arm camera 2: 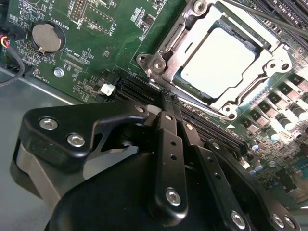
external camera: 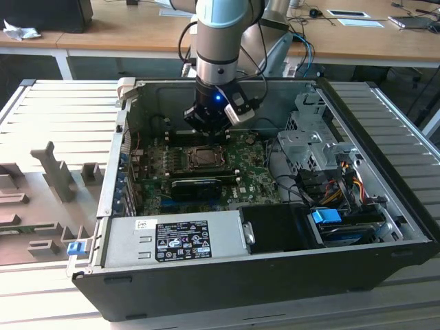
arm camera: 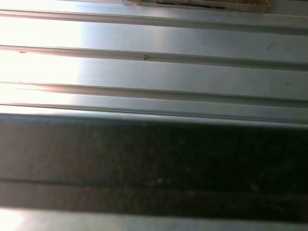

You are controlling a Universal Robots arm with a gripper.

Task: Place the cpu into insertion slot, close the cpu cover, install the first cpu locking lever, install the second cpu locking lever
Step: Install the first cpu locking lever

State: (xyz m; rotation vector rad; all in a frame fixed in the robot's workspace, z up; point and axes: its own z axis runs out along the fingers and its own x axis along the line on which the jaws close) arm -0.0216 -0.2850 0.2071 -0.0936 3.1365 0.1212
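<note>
The cpu [arm camera 2: 219, 62] lies flat in the insertion slot [external camera: 205, 157] on the green motherboard [arm camera 2: 96, 57], its pale metal top showing through the opening of the cpu cover [arm camera 2: 168, 48]. The silver cover lies down around the chip. A thin lever rod [arm camera 2: 269, 19] runs past the socket's far corner; whether it is latched I cannot tell. My gripper [arm camera 2: 169, 98] hangs just off the socket's edge above the memory slots, its black fingers [arm camera 2: 166, 130] pressed together with nothing between them. In the exterior view the gripper [external camera: 206, 127] stands just behind the socket.
The open computer case [external camera: 385, 158] walls in the board. A black card [external camera: 196, 185] lies in front of the socket, a power supply [external camera: 172, 237] in front of that, and drive cages and cables [external camera: 323, 158] on the exterior view's right. A coin battery [arm camera 2: 45, 37] sits on the board.
</note>
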